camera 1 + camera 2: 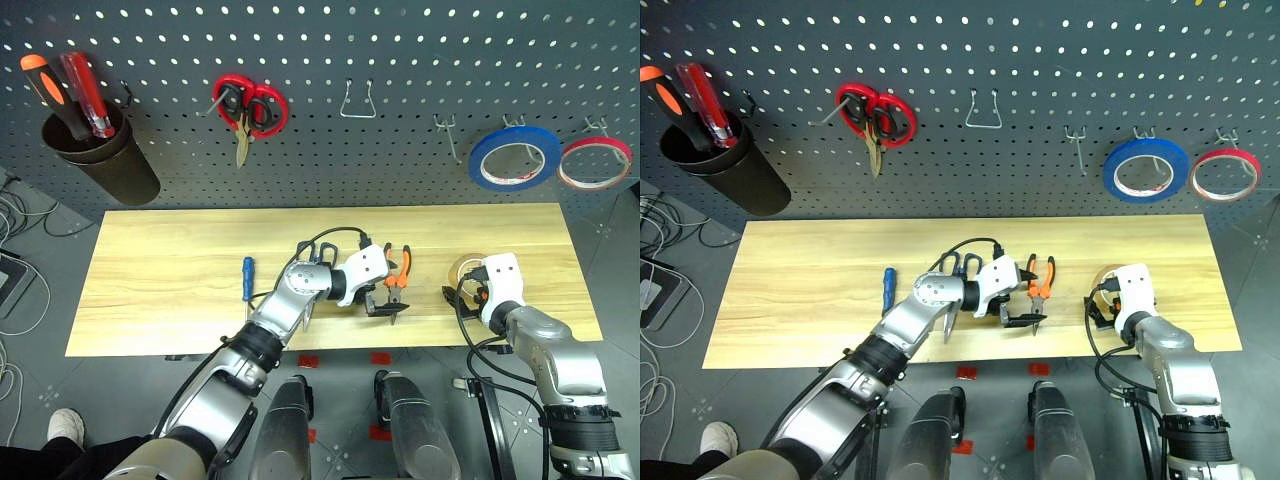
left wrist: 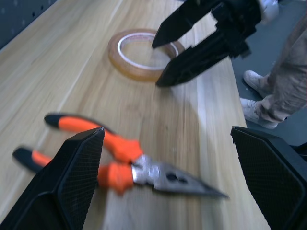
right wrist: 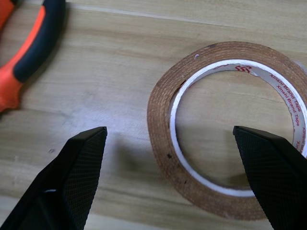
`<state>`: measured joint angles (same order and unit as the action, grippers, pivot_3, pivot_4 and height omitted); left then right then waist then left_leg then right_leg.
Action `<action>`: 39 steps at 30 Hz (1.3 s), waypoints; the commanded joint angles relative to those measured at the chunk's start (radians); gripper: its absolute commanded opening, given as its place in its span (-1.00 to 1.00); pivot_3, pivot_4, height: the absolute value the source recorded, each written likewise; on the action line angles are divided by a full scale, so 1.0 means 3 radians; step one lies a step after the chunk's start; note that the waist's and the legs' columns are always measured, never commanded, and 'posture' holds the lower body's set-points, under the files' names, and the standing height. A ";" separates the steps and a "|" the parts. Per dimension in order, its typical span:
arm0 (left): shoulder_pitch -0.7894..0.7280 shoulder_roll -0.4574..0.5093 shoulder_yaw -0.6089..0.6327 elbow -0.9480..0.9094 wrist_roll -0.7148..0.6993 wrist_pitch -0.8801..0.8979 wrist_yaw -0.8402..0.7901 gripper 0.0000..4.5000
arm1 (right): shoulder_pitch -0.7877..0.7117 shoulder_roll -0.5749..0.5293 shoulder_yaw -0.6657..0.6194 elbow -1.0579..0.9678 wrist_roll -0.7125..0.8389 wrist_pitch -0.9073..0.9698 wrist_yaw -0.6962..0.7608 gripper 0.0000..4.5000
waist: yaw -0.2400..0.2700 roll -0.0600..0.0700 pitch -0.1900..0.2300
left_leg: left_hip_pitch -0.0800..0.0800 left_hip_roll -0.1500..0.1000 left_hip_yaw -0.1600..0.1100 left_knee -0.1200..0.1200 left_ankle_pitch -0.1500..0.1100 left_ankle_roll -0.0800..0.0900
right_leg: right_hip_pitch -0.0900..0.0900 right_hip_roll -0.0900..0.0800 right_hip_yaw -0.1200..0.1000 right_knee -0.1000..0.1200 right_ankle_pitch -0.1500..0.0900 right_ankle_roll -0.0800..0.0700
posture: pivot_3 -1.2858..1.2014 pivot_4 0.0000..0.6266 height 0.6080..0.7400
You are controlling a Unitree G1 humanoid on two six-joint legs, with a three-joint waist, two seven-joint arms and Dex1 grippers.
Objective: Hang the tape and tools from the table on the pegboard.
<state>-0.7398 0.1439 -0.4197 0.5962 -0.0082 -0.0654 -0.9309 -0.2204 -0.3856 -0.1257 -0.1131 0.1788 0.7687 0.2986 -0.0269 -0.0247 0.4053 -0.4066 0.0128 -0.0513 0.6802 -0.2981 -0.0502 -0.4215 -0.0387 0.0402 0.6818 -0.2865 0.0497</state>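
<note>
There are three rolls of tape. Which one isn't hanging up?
The yellow-tan roll of tape. It lies flat on the table, while the blue roll and the red roll hang on pegboard hooks.

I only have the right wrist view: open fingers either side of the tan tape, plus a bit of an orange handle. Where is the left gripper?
Observer: The left gripper is open and aimed at the pliers, which lie flat on the table, not gripped.
Operator: Any free hook on the pegboard for the tape?
Observer: Yes. A bare wire hook hangs on the pegboard between the red scissors and the blue roll.
Operator: And the other tools?
Observer: The blue screwdriver lies on the table, on the robot's left of its left arm. The dark scissors handles peek out from behind that arm.
</note>
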 commanded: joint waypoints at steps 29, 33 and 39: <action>-0.0079 -0.0120 0.0368 0.0028 -0.0056 -0.0359 -0.0234 1.00 | 0.0103 -0.0067 0.0171 -0.0139 -0.0162 -0.0346 0.0037 -0.80 | -0.0002 -0.0004 0.0040 | -0.0007 0.0001 -0.0003 0.0000 0.0009 -0.0015 | -0.0009 -0.0002 -0.0002 -0.0001 0.0002 0.0003 | 0.05 0.25 1.00; 0.0304 0.0044 0.0445 -0.0952 -0.0265 0.0110 -0.0243 1.00 | 0.0373 -0.0138 0.0263 -0.0665 -0.0323 -0.0497 -0.0032 -0.80 | -0.0011 0.0004 0.0027 | -0.0019 0.0005 -0.0005 0.0000 0.0011 -0.0019 | -0.0023 -0.0003 -0.0002 -0.0001 0.0002 0.0003 | 0.04 0.11 1.00; 0.0863 0.0245 0.0617 -0.2233 -0.0469 0.0924 0.0126 1.00 | 0.0785 -0.0124 0.0487 -0.1251 -0.0753 -0.1151 -0.0257 -0.80 | -0.0008 0.0013 -0.0072 | -0.0043 0.0004 -0.0008 0.0001 0.0017 -0.0030 | -0.0050 -0.0005 -0.0003 0.0005 0.0002 0.0003 | 0.04 -0.13 1.00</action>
<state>-0.5083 0.2152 -0.2564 0.0371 -0.1188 0.1603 -0.9282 -0.0121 -0.4197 0.0091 -0.4240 -0.0023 0.5174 0.2458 -0.0293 -0.0208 0.3837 -0.4199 0.0138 -0.0536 0.6801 -0.2931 -0.0592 -0.4369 -0.0402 0.0392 0.6827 -0.2858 0.0505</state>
